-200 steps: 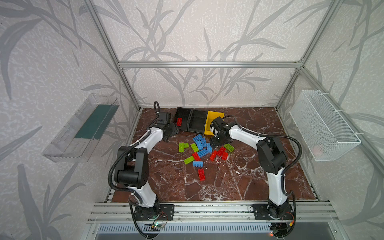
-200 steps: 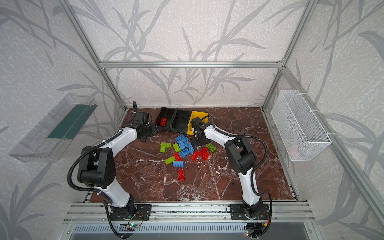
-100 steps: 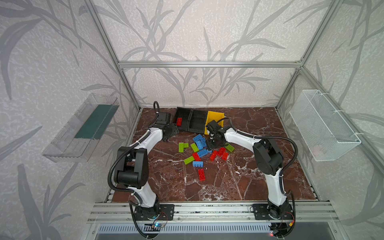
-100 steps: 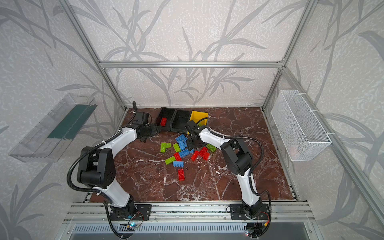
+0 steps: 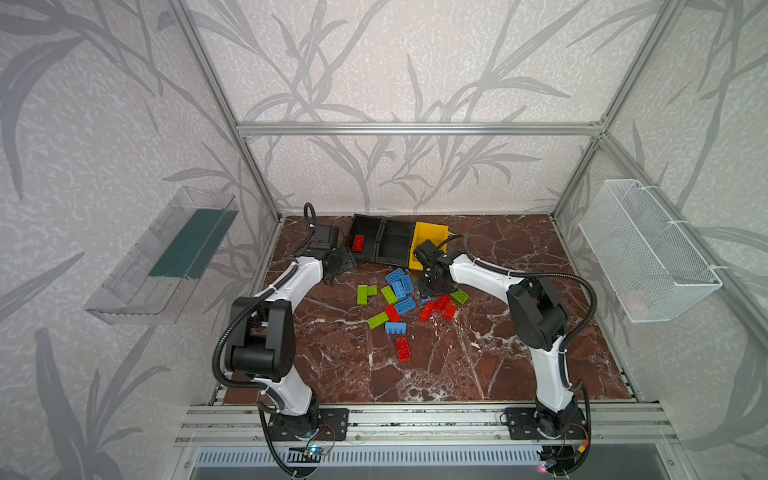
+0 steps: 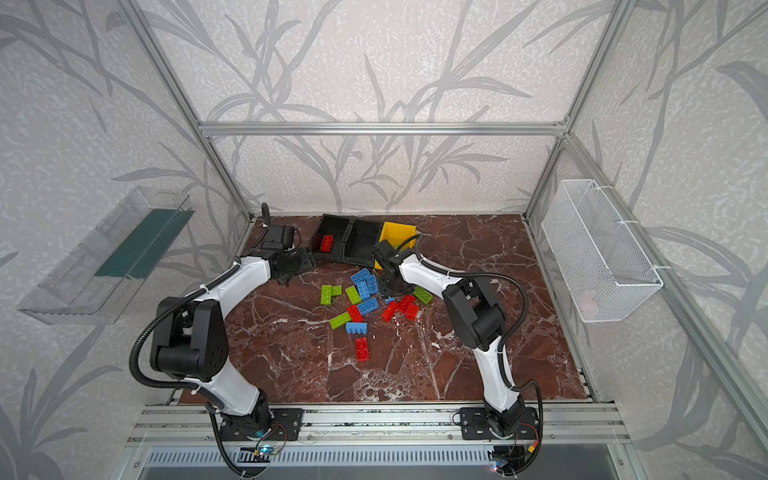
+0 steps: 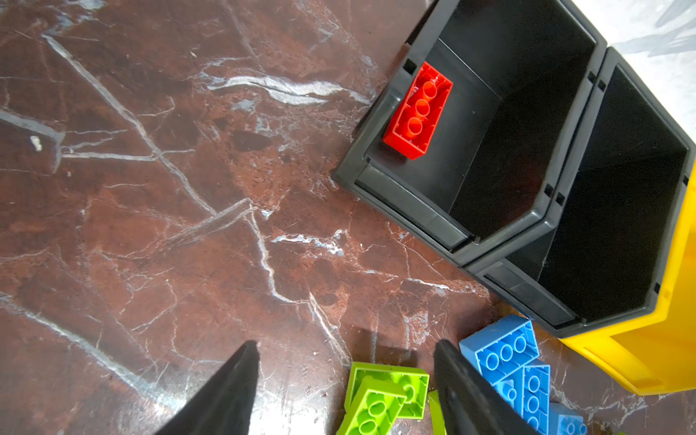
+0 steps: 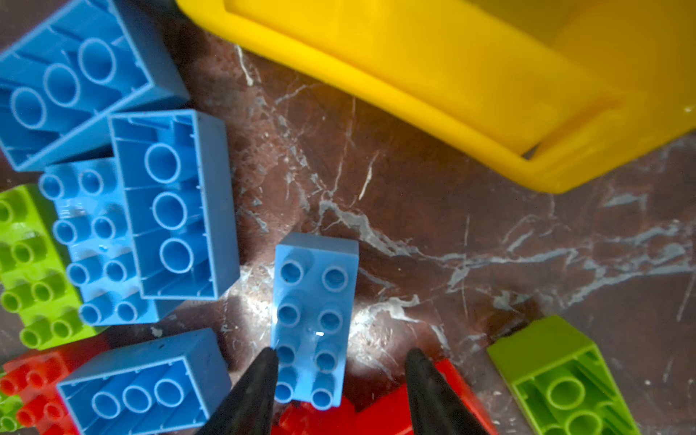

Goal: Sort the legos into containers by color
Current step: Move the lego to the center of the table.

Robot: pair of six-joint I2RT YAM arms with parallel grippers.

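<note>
Since a second ago, my right gripper (image 8: pixel 341 354) has stayed by the yellow bin (image 8: pixel 414 75) at the 3 o'clock edge of the legos (image 5: pixel 399 299), jaws narrowed but not clamped, straddling a blue brick (image 8: pixel 314 320) with one finger touching. My left gripper (image 7: pixel 346 344) hangs open and empty at their 10 o'clock; at 12 o'clock, one red brick (image 7: pixel 418 111) lies in the end black bin (image 7: pixel 501 124).

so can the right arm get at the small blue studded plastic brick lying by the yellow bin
Probably yes: the right claw straddles the blue studded plastic brick, jaws open either side. The neighbouring blue bricks and the yellow plastic bin leave a gap around it.
</note>
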